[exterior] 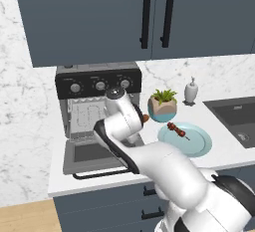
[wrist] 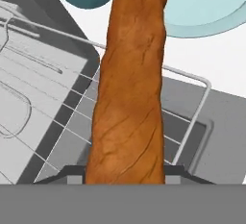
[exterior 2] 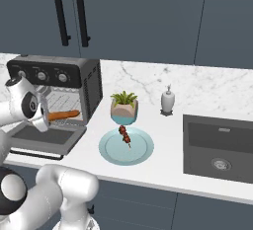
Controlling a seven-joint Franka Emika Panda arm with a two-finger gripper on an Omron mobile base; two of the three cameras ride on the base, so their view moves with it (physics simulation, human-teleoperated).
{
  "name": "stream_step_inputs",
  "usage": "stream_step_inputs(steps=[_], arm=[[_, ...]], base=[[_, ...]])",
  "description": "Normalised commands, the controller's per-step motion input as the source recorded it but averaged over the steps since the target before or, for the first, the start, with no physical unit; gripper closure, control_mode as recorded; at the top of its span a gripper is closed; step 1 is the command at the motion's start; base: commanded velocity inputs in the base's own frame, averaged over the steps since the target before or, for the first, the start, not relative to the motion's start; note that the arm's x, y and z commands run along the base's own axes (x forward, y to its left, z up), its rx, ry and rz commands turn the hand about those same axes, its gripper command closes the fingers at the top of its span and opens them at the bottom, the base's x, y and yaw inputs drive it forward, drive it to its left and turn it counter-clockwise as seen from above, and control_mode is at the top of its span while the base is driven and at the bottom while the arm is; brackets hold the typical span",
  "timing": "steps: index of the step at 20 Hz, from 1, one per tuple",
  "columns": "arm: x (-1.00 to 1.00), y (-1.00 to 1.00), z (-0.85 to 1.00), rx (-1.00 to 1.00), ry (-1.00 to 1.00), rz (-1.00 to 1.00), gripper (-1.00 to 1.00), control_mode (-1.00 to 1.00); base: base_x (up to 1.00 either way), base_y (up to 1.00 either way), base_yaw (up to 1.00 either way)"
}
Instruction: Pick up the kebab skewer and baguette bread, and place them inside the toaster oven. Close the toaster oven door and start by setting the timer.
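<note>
At the left of the white counter [exterior 2: 163, 167], the boxy grey toaster oven [exterior: 97, 107] with a black panel and 3 silver knobs stands with its dark-framed glass door [exterior: 94, 157] dropped flat, the thin black bar handle along the front edge. The white arm's gripper [exterior 2: 45, 117] reaches in front of the cavity, its 2 fingers clamped on the long orange-brown baguette bread [exterior 2: 64, 115], which lies level and points across the front of the oven toward the plate. In the hand view the loaf [wrist: 129, 83] runs straight up from the fingertips. Further right, the pale blue round plate [exterior 2: 141, 150] carries the short kebab skewer [exterior 2: 125, 135] of dark red-brown chunks. Just behind the plate is a potted green plant [exterior 2: 124, 106], then a white soap dispenser [exterior 2: 168, 100], then the dark sink [exterior 2: 220, 147].
</note>
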Motion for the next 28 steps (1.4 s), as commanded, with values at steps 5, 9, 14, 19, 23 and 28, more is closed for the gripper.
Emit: stream_step_inputs(steps=[5, 9, 14, 19, 23, 28], arm=[[0.48, 0.46, 0.12, 0.03, -0.07, 0.0, 1.0, -1.0], [0.38, 0.07, 0.02, 0.07, -0.12, 0.0, 1.0, -1.0], [0.08, 0.0, 0.0, 0.08, -0.17, 0.0, 1.0, -1.0], [0.19, 0.2, 0.0, 0.09, -0.25, 0.0, 1.0, -1.0], [0.35, 0.21, 0.0, 0.11, -0.12, -0.01, 1.0, -1.0], [0.49, 0.21, 0.1, 0.13, -0.01, 0.0, 1.0, -1.0]], base=[[0.0, 0.0, 0.0], [0.0, 0.0, 0.0], [0.0, 0.0, 0.0], [0.0, 0.0, 0.0], [0.0, 0.0, 0.0], [0.0, 0.0, 0.0]])
